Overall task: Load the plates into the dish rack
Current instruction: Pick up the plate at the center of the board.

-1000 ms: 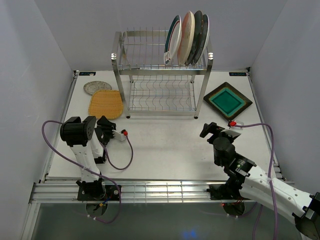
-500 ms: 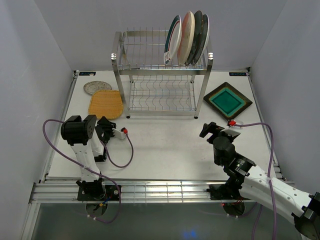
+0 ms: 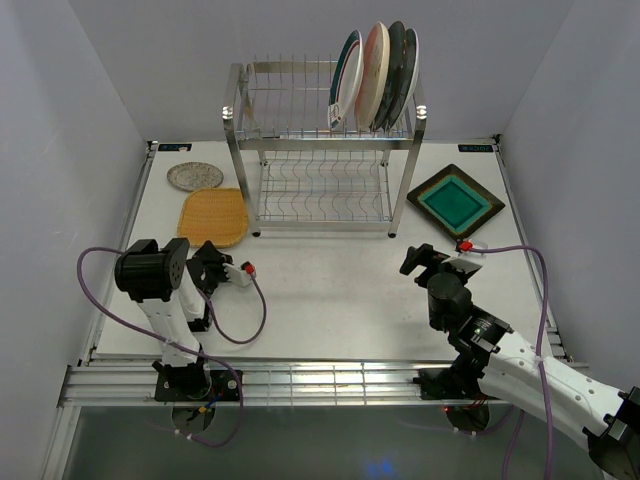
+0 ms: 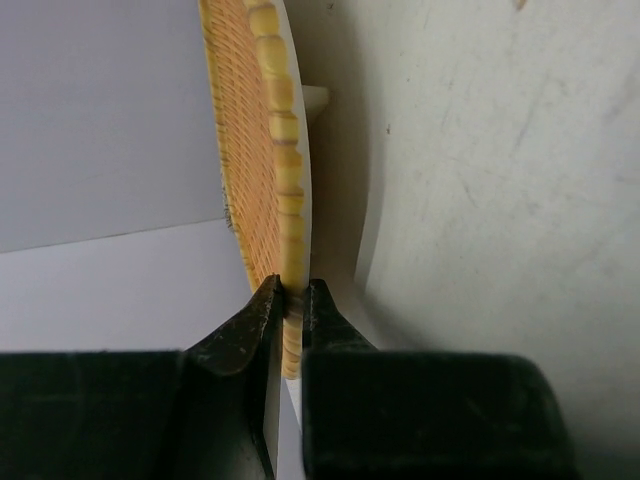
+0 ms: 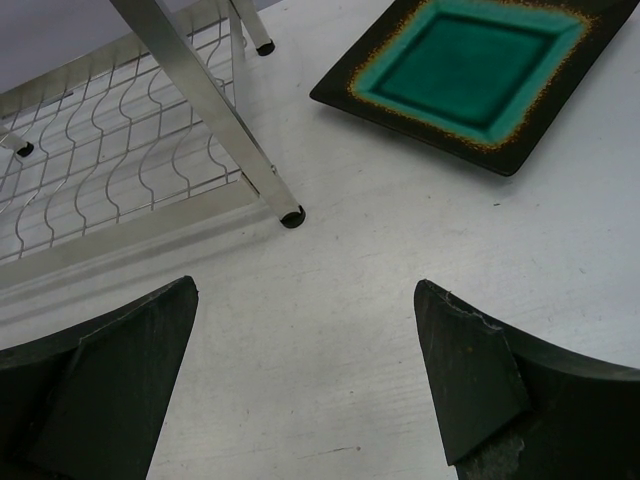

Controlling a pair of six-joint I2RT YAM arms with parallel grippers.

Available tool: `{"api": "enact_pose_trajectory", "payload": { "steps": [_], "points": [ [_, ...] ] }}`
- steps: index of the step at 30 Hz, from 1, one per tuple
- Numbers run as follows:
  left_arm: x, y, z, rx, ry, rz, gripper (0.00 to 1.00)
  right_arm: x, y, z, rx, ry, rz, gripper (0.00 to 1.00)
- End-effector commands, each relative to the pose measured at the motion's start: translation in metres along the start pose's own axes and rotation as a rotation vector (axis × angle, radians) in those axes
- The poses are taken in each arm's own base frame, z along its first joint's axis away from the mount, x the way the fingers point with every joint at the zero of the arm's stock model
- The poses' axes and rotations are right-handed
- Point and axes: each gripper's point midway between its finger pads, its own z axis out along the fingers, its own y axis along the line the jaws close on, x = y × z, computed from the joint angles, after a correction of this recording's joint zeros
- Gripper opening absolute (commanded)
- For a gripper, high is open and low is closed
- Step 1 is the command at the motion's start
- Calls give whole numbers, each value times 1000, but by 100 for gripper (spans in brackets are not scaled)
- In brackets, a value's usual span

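Found the left gripper (image 4: pixel 290 295) clamped on the near rim of the yellow woven plate (image 4: pixel 262 140), one finger on each face, with the rim edge-on in the wrist view. Placed that plate at the left of the table (image 3: pixel 330 290), just in front of the small silver plate (image 3: pixel 195 176) and just beside the front left post of the dish rack (image 3: pixel 325 146); could not tell whether lifted or resting. Saw its square sides running roughly along the table's edges, near side toward the left arm. Counted four plates (image 3: pixel 378 75) standing on edge at the right end of the rack's upper tier. Noted the brown square plate (image 5: pixel 465 65) lying flat right of the rack, turned cornerwise, one corner toward the rack's front right foot. Saw the right gripper (image 5: pixel 305 290) over the table just in front of it, fingers wide apart and holding nothing. Marked a broad stretch of white tabletop between both arms and the rack's front.
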Motion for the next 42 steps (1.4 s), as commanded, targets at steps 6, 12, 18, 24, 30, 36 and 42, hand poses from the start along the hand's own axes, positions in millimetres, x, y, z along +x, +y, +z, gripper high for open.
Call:
{"api": "enact_pose_trajectory", "payload": {
  "steps": [6, 12, 18, 24, 30, 36, 42],
  "points": [
    [-15, 68, -39, -245, -59, -74, 0, -8, 2, 1, -8, -29, 27, 95],
    [-10, 91, -47, -231, -24, -202, 0, -9, 2, 1, -13, -31, 31, 95],
    [-25, 102, -50, -26, -78, -509, 0, -9, 3, 1, -17, -30, 32, 95],
    [-38, 157, -83, -178, -145, -540, 0, -10, 3, 0, -23, -33, 36, 95],
    [-33, 207, -103, -217, -96, -719, 0, -11, 4, 0, -28, -32, 39, 95],
    [-35, 231, -115, -165, -38, -973, 0, -10, 5, 0, -31, -29, 39, 95],
    [-41, 257, -133, -236, -70, -1093, 0, -6, 6, 2, -29, -16, 19, 95]
  ]
}}
